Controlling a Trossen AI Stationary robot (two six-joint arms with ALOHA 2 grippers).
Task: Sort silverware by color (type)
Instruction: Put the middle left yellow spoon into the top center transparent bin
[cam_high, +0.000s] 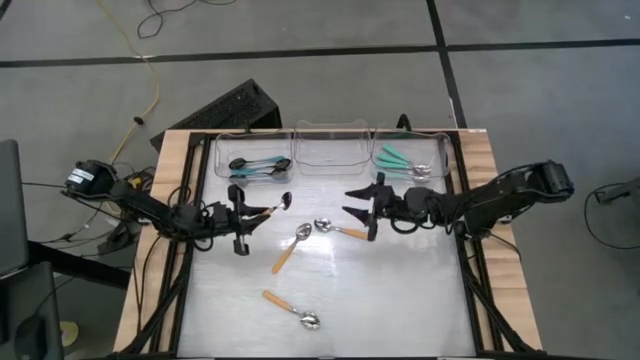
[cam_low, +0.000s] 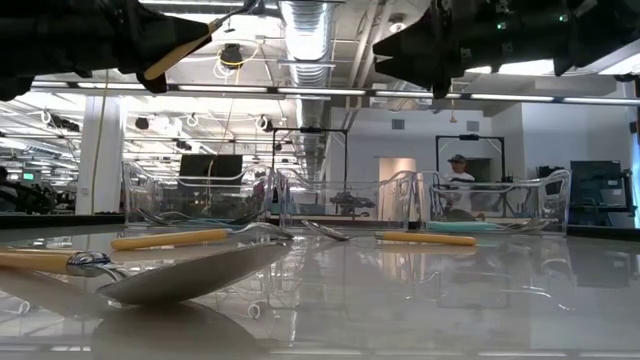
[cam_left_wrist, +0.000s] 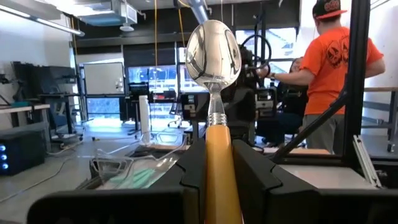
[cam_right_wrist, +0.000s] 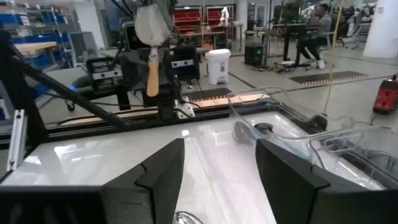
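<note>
My left gripper (cam_high: 246, 214) hovers over the table's left half, shut on an orange-handled spoon (cam_high: 272, 207) with a silver bowl (cam_left_wrist: 213, 50). My right gripper (cam_high: 354, 203) is open and empty above the table's middle, facing the left one; its view shows that spoon (cam_right_wrist: 152, 37) farther off, above the left finger. Three more orange-handled spoons lie flat on the table (cam_high: 292, 248) (cam_high: 338, 228) (cam_high: 292, 310). Blue-handled black spoons (cam_high: 258, 166) lie in the far left bin, teal-handled ones (cam_high: 405, 160) in the far right bin. My left gripper pinches the spoon's orange handle (cam_left_wrist: 219, 155) between its two fingers, below the metal collar. The spoon runs along the fingers and sticks out past their tips, bowl foremost, toward the table's right side. It is lifted clear of the table (cam_low: 185, 42).
Three clear bins stand in a row along the far edge; the middle one (cam_high: 335, 150) holds nothing. Black frame rails run down the table's left and right sides (cam_high: 470, 270). A person in an orange shirt (cam_left_wrist: 333, 68) stands in the room beyond.
</note>
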